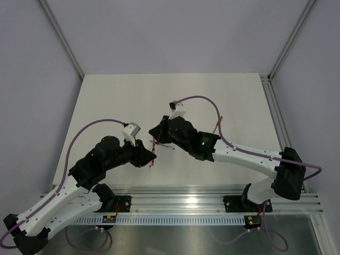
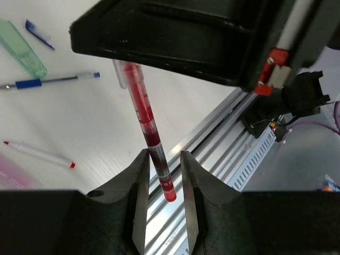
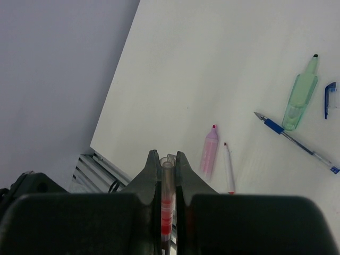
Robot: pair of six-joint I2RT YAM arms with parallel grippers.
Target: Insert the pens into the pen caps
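A: Where do the arms meet?
B: Over the table's [image 1: 117, 101] near middle. Left gripper [image 2: 163, 159] sits just near of right gripper [image 3: 168, 159]; raised pen [image 2: 146, 114] runs from one to the other.
A: On the table?
B: Short tube [image 3: 209, 151] just beside a slim pen [image 3: 228, 167]. Second tube [image 3: 300, 95], long pen [image 3: 295, 142] and small cap [image 3: 330, 99] cluster well apart from those.

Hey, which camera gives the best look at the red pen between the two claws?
Left wrist: the red pen shows nearly full length, side-on. Right wrist sees it end-on, pinched in the right claw; top external shows only thin red slivers.
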